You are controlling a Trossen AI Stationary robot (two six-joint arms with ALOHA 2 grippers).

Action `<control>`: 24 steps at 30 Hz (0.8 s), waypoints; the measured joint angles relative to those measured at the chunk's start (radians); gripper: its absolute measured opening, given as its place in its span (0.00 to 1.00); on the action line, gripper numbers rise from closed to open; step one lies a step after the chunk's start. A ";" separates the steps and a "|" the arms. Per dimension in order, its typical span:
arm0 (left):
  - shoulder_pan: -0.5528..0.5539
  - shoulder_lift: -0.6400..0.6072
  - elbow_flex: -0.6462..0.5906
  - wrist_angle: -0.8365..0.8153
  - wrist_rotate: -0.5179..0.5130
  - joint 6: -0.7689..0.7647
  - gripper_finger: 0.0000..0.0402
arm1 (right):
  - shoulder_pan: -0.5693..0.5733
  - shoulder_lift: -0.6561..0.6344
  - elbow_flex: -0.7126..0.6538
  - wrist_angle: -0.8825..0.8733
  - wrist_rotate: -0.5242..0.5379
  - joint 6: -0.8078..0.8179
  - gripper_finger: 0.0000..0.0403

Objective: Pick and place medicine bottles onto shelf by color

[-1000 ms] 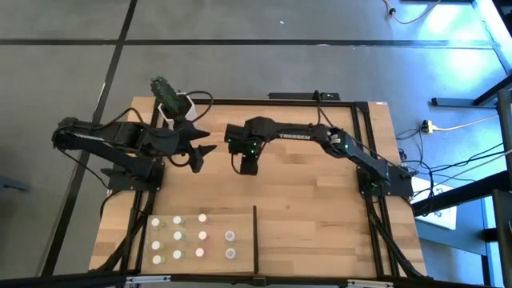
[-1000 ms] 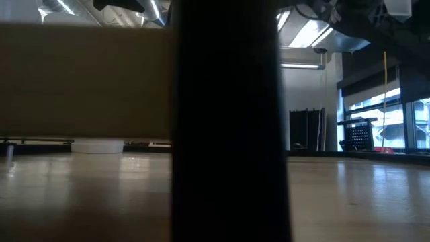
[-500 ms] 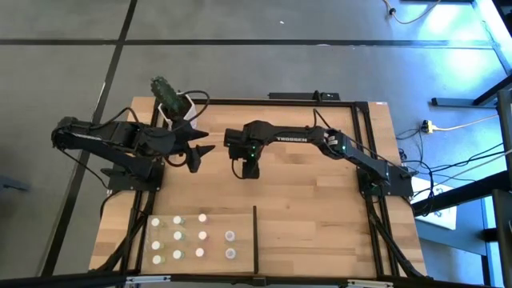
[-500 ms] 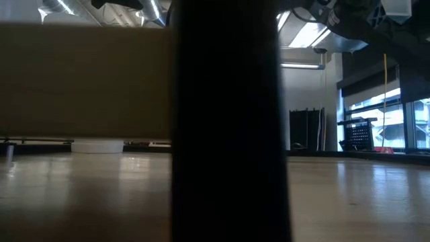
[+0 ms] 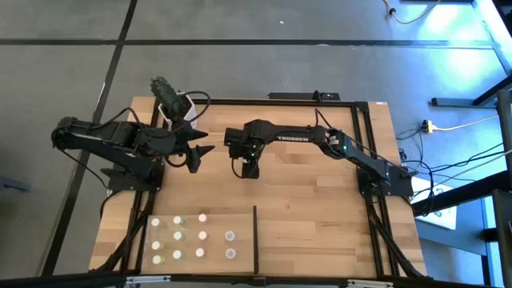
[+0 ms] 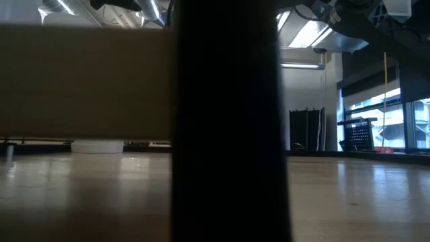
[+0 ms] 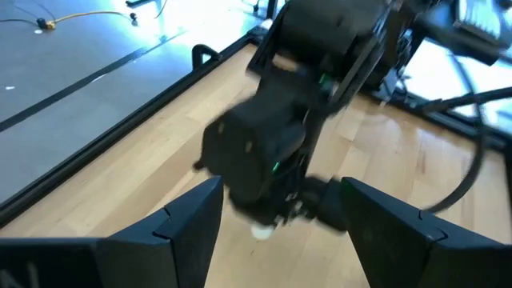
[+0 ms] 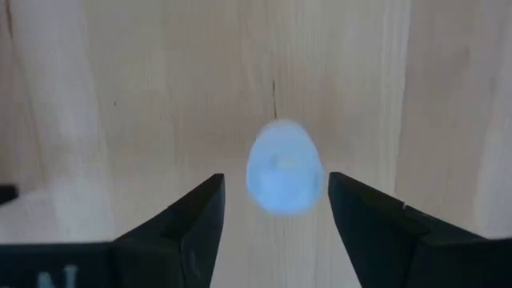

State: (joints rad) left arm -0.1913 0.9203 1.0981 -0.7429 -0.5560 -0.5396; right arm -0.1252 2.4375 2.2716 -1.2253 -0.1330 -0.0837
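My right gripper points down at the middle of the table, open. A small pale bottle with a round whitish cap stands on the wood between its two fingers, with a gap on each side, so neither finger touches it. The left wrist view shows this bottle under the right gripper. My left gripper hangs open and empty to the left of it, pointing toward it. Several medicine bottles stand in rows on the shelf at the near left, which is edged by a black divider.
A cactus in a white pot stands at the table's far left corner, behind my left arm. In the low view a dark upright and a brown panel block most of the scene. Bare wood lies right of the divider.
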 joint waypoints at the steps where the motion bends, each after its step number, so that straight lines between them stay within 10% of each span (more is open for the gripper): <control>1: 0.000 0.000 0.000 -0.013 -0.001 0.000 0.61 | -0.002 -0.006 0.007 -0.020 0.000 0.000 0.56; 14: -0.002 0.011 -0.077 -0.092 0.047 -0.005 0.61 | 0.010 -0.170 0.064 -0.149 0.019 0.105 0.55; 24: 0.005 0.032 -0.386 0.349 0.157 0.105 0.61 | 0.056 -0.356 0.064 -0.151 0.060 0.107 0.55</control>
State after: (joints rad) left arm -0.1860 0.9525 0.7120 -0.3936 -0.3993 -0.4341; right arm -0.0694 2.0816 2.3356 -1.3762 -0.0730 0.0235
